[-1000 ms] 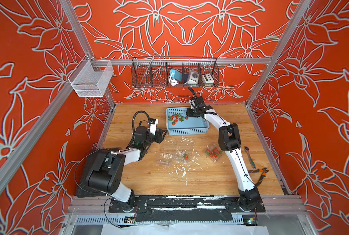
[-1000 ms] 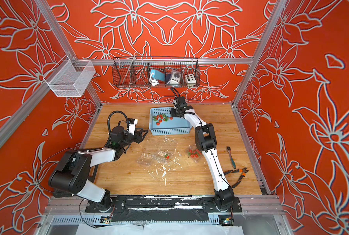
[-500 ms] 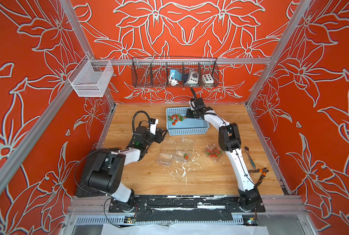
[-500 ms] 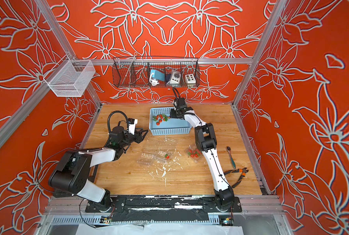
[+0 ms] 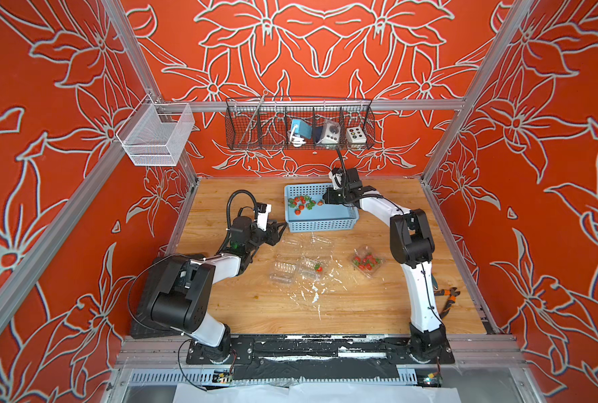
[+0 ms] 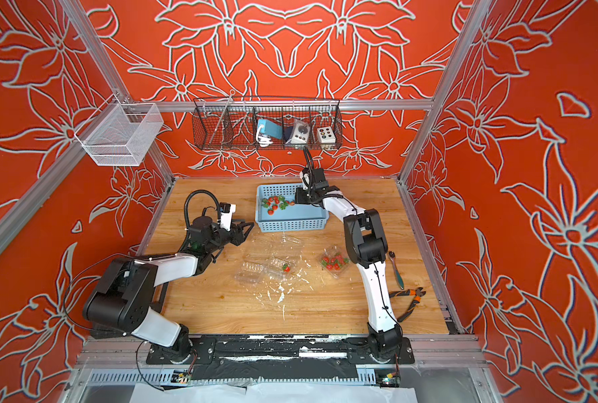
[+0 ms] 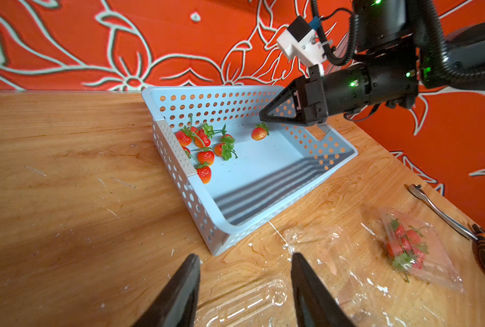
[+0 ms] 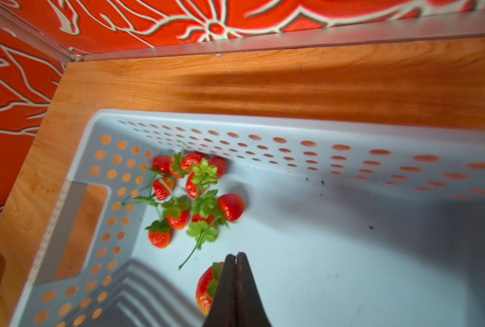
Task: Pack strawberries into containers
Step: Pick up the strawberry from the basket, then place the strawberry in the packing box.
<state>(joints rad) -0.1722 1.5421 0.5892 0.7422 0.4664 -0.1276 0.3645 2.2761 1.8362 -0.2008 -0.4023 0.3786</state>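
Right wrist view: right gripper (image 8: 237,256) sat inside the blue basket (image 8: 235,120), jaws pressed together, apparently nipping only the green cap of a lone strawberry (image 8: 206,291). Other strawberries (image 8: 190,192) lay clustered in the basket's corner. Left gripper (image 7: 245,256) hung with jaws spread and empty, close by a clear container (image 7: 244,305). In a top view, a fuller container (image 5: 366,262) held several berries and a near-empty container (image 5: 312,268) held just one.

Risk as judged: so thin a hold on leaf could slip or tear in transit, dropping the berry onto the table (image 5: 255,303). Light clamshells might also skid or tip at release, since nothing braced them.
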